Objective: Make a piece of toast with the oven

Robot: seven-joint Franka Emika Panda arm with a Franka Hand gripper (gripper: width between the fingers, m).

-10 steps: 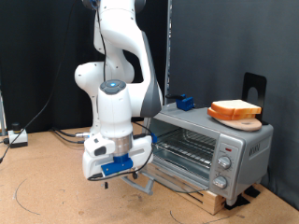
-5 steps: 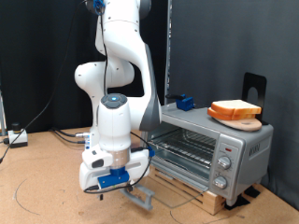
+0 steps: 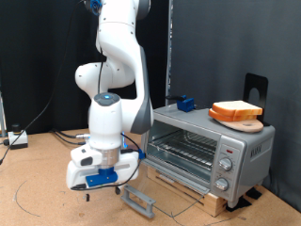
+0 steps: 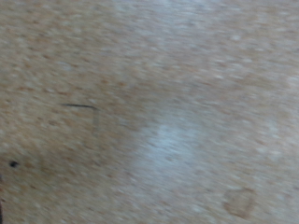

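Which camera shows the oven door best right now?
The exterior view: the oven stands at its right with the door folded down open, rack visible. The wrist view shows only blurred brown tabletop, no oven.

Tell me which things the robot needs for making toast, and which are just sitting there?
For the toast job:
- the two slices of bread, lying on the board on top of the oven
- the oven, its door open
- the gripper, low beside the open door, holding nothing that shows

Just lying about:
- wooden board
- blue thing on top of the oven
- cables
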